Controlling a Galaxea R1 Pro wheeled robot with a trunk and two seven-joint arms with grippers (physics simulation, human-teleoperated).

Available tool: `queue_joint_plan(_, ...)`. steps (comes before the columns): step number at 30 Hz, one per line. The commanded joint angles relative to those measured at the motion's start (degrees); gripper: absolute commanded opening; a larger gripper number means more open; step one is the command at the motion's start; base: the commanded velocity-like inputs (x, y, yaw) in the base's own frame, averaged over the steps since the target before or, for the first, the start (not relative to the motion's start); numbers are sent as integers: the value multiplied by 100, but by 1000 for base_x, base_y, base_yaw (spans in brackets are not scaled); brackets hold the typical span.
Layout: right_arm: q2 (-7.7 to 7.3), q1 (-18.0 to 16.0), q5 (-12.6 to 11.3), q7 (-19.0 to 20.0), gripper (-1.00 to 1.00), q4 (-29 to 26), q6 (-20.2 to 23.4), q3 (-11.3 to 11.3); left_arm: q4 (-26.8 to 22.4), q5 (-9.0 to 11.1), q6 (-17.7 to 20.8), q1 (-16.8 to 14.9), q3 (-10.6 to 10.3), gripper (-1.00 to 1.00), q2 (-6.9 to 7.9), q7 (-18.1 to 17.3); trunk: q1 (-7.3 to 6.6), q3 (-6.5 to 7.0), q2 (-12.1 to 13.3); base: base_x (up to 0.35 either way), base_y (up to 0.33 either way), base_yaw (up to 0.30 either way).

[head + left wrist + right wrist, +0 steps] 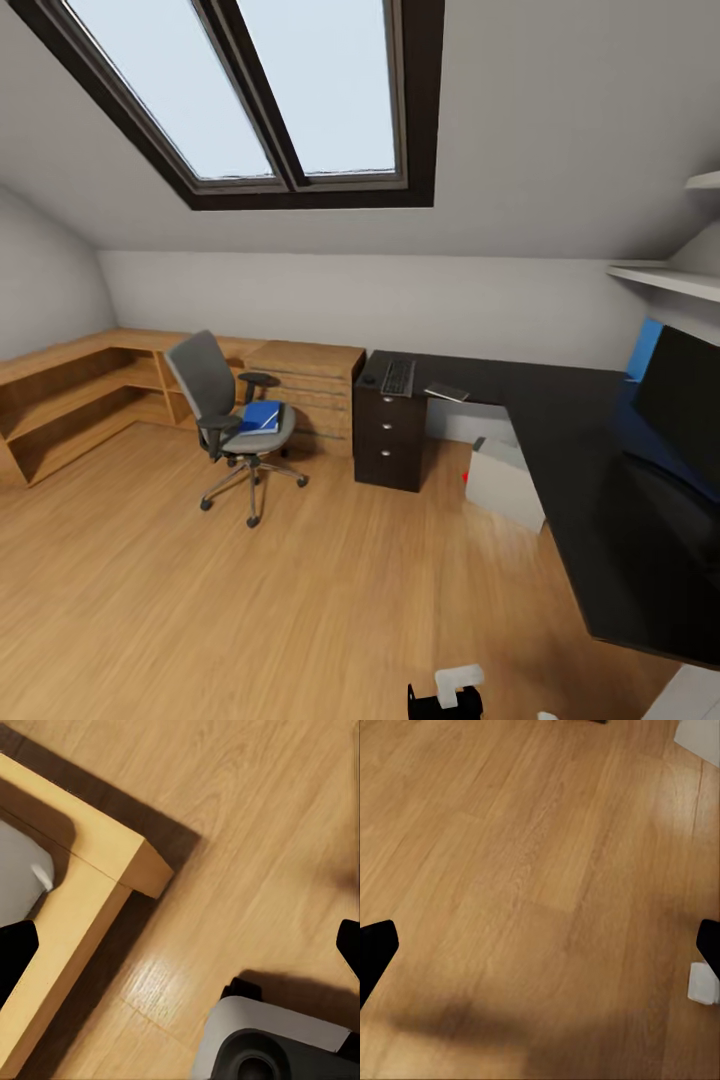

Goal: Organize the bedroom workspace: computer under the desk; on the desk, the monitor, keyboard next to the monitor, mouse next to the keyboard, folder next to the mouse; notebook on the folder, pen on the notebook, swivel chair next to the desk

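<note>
The grey swivel chair [232, 415] stands on the wood floor left of the black desk [570, 440], with the blue folder [262, 416] on its seat. On the desk's far end lie the keyboard [398, 377], the small dark mouse [368, 380] and the flat grey notebook [446, 391]. The monitor [685, 395] stands on the desk at the right. The pale computer [503, 482] sits on the floor under the desk. I cannot make out the pen. My left gripper [180, 949] and right gripper [540, 945] both hang open, only the right one over bare floor.
A light oak low cabinet [90, 390] runs along the left wall to an oak drawer chest [305, 385] beside the desk's black drawer unit [388, 440]. An oak furniture corner [97, 870] and my grey base [277, 1042] lie under the left gripper. White shelves [665, 278] hang at the right.
</note>
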Motion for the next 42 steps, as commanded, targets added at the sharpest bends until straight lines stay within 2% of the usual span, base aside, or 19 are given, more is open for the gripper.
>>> queue_joint_plan(1,5,-6,-36,-19,100,13,-21,49,-11,-32,-11,2,-47,100,0,45,5,-7,-6,330,2,6)
queue_joint_plan(7,5,-6,-36,-20,100,13,-21,49,-10,-102,-13,2,-44,100,-2,47,5,-7,-6,330,1,2)
queue_joint_plan(42,5,-6,-50,-22,100,13,-14,49,-9,-112,-13,2,-44,100,-1,47,5,-7,-6,330,0,-5)
